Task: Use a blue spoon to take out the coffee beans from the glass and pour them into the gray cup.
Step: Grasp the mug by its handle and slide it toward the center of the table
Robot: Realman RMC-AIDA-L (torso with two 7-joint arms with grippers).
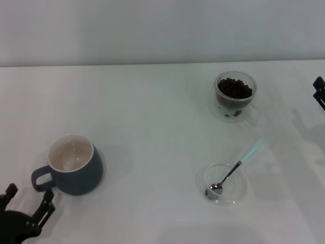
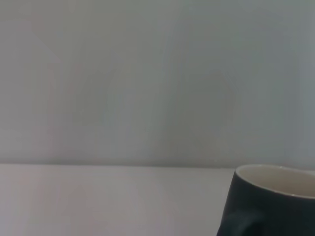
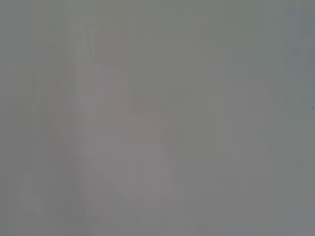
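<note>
Basically step 1, nothing grabbed yet: blue spoon (image 1: pixel 235 169) lies w/ bowl in saucer (image 1: pixel 238 192), glass (image 1: pixel 234 94) of coffee beans (image 1: pixel 235 88) behind it, gray cup (image 1: pixel 75 164) beside open left gripper (image 1: pixel 28 206); right gripper (image 1: pixel 320 91), jaw state unclear, prob needs to reach spoon handle next

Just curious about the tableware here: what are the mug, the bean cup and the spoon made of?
The gray cup looks like glazed ceramic: opaque dark outside, cream inside. The glass seems to be clear glass, since the coffee beans show through its wall. The blue spoon has a shiny, probably metal bowl and a pale blue handle, possibly plastic.
</note>
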